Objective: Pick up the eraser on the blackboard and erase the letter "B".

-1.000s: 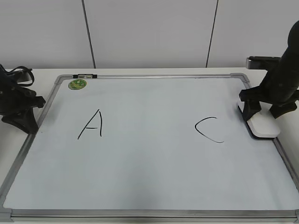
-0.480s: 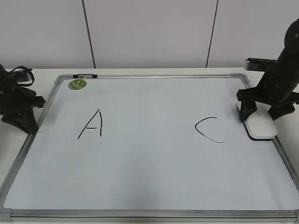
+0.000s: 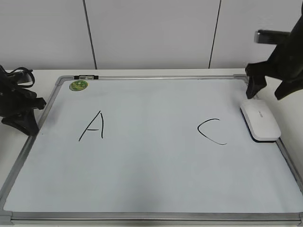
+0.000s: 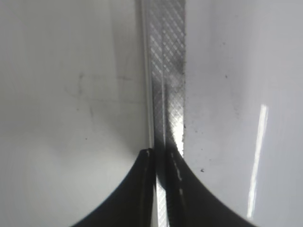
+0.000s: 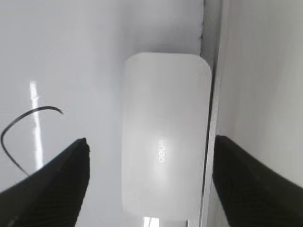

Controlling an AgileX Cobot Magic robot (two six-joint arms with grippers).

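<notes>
The white eraser lies flat on the blackboard against its right frame; it also shows in the right wrist view. My right gripper is open and empty, raised above the eraser's far end, its fingers spread wider than the eraser. A black "A" is on the left and a black "C" on the right. No letter "B" shows between them. My left gripper is shut and empty over the board's left frame.
A round green sticker sits at the board's top left corner. The board's silver frame runs right beside the eraser. A white wall stands behind the table.
My right gripper has let go of the eraser and risen up and back from it. The eraser stays on the board by the right frame. The left arm has not moved.
</notes>
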